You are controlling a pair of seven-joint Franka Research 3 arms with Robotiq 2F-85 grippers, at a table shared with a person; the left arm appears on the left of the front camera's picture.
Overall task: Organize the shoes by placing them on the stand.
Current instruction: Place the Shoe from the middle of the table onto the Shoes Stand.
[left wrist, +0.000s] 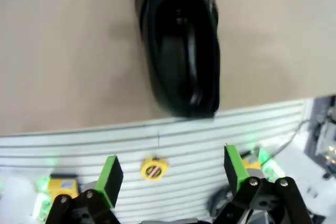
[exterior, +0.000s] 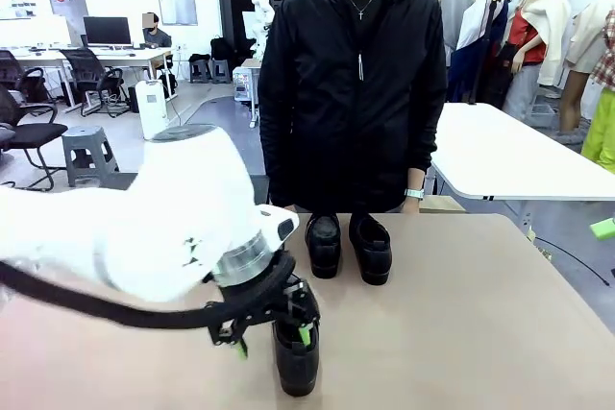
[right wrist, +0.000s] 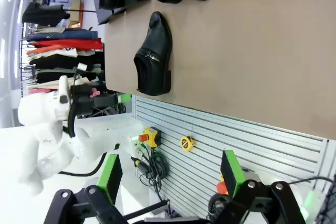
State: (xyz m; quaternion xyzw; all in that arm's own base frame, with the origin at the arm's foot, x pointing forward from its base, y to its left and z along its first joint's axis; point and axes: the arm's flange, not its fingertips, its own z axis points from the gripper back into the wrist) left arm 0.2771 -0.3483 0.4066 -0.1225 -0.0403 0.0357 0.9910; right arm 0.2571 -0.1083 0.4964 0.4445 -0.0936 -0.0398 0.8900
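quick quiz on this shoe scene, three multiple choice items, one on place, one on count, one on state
1. Where is the lone shoe? A) at the table's near edge B) on a chair C) on the floor
2. How many shoes show in the front view? A) one B) three C) five
3. How is the left pincer? A) shut on a shoe B) shut, empty C) open, empty
1 A: its heel meets the table edge. 2 B: a pair by the person plus the lone one. 3 C: green pads stand apart, nothing between.
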